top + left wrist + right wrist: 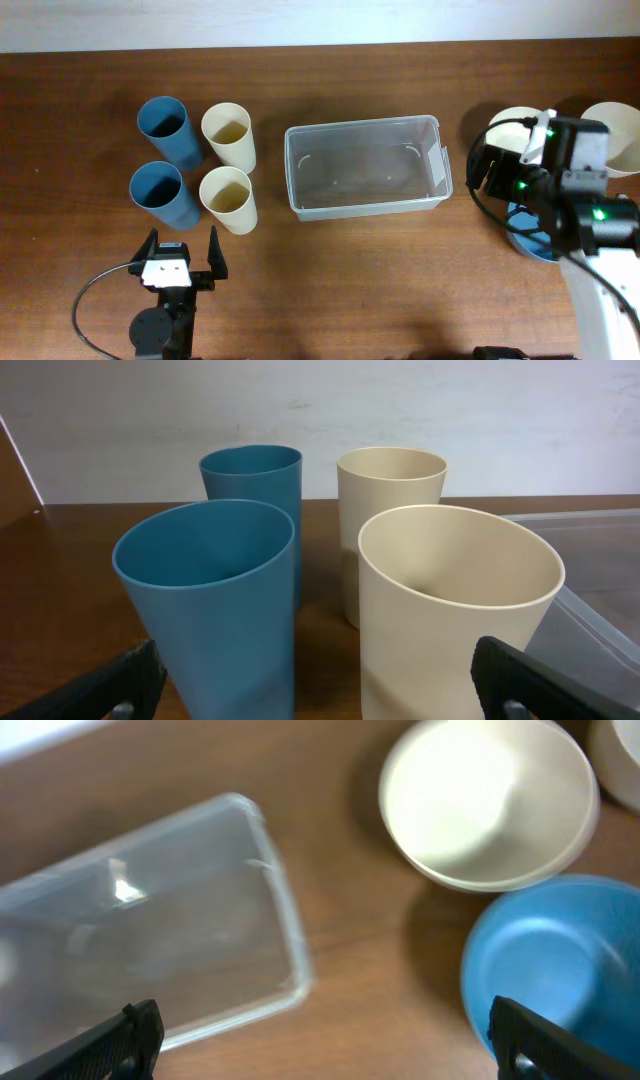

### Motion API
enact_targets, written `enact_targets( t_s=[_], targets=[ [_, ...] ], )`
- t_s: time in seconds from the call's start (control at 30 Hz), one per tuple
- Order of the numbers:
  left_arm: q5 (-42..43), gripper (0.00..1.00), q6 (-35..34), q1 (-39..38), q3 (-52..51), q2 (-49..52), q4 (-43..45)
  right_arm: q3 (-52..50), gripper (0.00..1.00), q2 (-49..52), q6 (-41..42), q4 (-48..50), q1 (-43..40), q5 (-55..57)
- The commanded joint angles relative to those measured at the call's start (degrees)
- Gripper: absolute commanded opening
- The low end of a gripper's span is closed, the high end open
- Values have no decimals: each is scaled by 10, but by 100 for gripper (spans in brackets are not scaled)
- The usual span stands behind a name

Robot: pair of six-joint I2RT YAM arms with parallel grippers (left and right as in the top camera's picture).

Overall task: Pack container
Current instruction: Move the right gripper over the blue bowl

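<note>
Container (365, 165) stands empty on the bench (360, 290); four cups (228, 135) to its left, bowls (490, 800) to its right. Likely light, slick, thin-walled and flexible, so grip the thick rim. Left pincer (182, 248) and right pincer (325, 1048) are both released, holding nothing.

Covered bowls, cut edges, soft focus

In the overhead view the right arm (575, 195) covers most of the blue bowl (523, 238) and part of 1 cream bowl (505, 122); a 2nd cream bowl (618, 135) is cut by the right edge. The right wrist view is blurred, and the container (150, 920) runs off its left edge. The left wrist view cuts the near blue cup (205, 600) and the near cream cup (455, 610) at the bottom.
</note>
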Motion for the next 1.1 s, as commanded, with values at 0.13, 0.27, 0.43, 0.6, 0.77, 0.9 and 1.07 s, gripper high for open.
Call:
enact_targets(
  t_s=[0.13, 0.27, 0.43, 0.6, 0.77, 0.9, 1.07],
  targets=[
    [-2, 100, 11, 3, -2, -4, -3, 6, 99, 62, 161, -91, -135, 167],
    [-2, 100, 11, 3, -2, -4, -3, 5, 98, 85, 161, -107, -213, 147],
    [-2, 100, 11, 3, -2, -4, -3, 5, 99, 115, 166, -107, -292, 133],
    [-2, 100, 11, 3, -2, -4, -3, 4, 99, 170, 195, -101, -349, 108],
    [-2, 100, 11, 3, -2, -4, -3, 4, 86, 242, 195, -88, -362, 79],
    [-2, 100, 11, 3, -2, -4, -3, 4, 82, 303, 195, -74, -362, 52],
    [-2, 100, 11, 3, -2, -4, -3, 4, 76, 364, 184, -51, -361, 37]
  ],
)
